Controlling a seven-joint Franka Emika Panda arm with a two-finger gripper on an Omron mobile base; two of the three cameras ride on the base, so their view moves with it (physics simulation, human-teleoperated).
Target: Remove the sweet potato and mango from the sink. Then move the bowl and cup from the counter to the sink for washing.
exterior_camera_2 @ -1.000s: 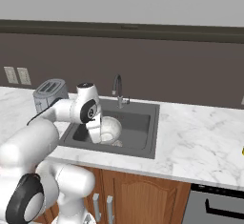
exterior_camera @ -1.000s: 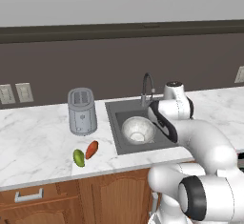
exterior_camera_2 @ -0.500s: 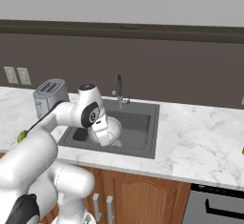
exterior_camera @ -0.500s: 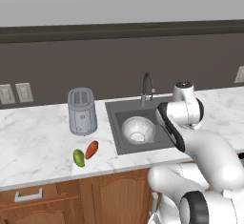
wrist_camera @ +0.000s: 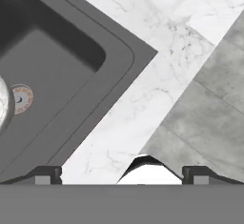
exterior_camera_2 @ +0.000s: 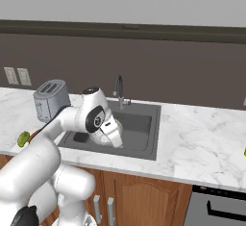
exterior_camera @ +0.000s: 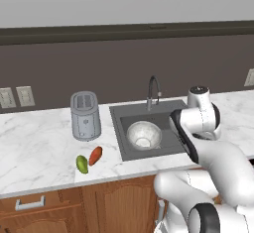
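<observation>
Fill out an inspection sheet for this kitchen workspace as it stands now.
Surface: white marble counter around a dark grey sink with a curved faucet.
Job's things: bowl sits upright in the sink. Sweet potato and mango lie side by side on the counter left of the sink, near the front edge. A yellow sliver at the right edge of the right base view may be the cup; too little shows to tell.
Clutter: grey toaster on the counter, left of the sink.
Grippers: gripper over the sink's corner, jaws open, holding nothing.
Cables: nothing seen.
Surroundings: dark backsplash with wall outlets; wooden cabinets below.
</observation>
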